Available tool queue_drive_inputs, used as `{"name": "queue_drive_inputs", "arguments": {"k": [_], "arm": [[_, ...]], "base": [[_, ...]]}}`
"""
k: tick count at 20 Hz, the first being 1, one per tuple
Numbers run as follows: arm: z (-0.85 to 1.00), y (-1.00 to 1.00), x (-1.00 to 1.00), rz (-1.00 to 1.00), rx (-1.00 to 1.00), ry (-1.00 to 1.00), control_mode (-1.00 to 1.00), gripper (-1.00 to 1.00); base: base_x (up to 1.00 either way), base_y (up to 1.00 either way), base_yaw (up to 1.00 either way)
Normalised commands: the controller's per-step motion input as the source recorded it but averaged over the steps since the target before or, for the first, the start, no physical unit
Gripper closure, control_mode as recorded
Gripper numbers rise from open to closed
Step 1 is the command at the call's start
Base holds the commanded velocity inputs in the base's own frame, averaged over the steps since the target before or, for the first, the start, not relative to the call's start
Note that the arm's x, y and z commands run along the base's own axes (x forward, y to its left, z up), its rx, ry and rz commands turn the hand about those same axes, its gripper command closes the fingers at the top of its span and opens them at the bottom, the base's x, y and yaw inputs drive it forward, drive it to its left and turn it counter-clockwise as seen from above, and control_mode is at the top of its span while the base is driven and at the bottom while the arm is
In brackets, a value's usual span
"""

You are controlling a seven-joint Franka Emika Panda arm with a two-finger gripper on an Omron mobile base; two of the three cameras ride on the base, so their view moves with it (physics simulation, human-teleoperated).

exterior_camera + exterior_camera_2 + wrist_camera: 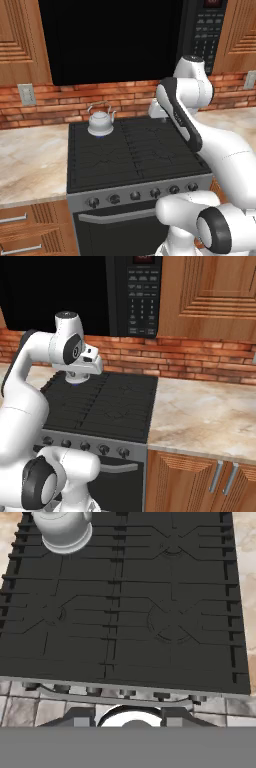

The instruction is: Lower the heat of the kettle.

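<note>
I had the arm (187, 107) folded high above the stove (135, 155), the hand pointing down over its front edge. The gripper was spread wide open. The kettle (100, 121) stood on the back-left burner, well apart from the hand, and a row of knobs (142, 194) lined the front panel.

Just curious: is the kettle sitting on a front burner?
No, the kettle sits on the stove's back left burner, near the brick wall.
</note>
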Motion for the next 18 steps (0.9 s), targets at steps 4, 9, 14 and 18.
{"name": "queue_drive_inputs", "arguments": {"k": [4,9,14,18], "arm": [[-0.02,0.06,-0.25,0.02,0.0,-0.06,-1.0,-1.0],[-0.31,0.63,-0.68,0.07,-0.12,-0.34,-1.0,-1.0],[-0.39,0.99,-0.51,0.09,-0.26,-0.12,-1.0,-1.0],[-0.4,0.87,-0.33,0.14,-0.19,-0.02,-1.0,-1.0]], "base": [[0.0,0.0,0.0],[0.0,0.0,0.0],[0.0,0.0,0.0],[0.0,0.0,0.0]]}}
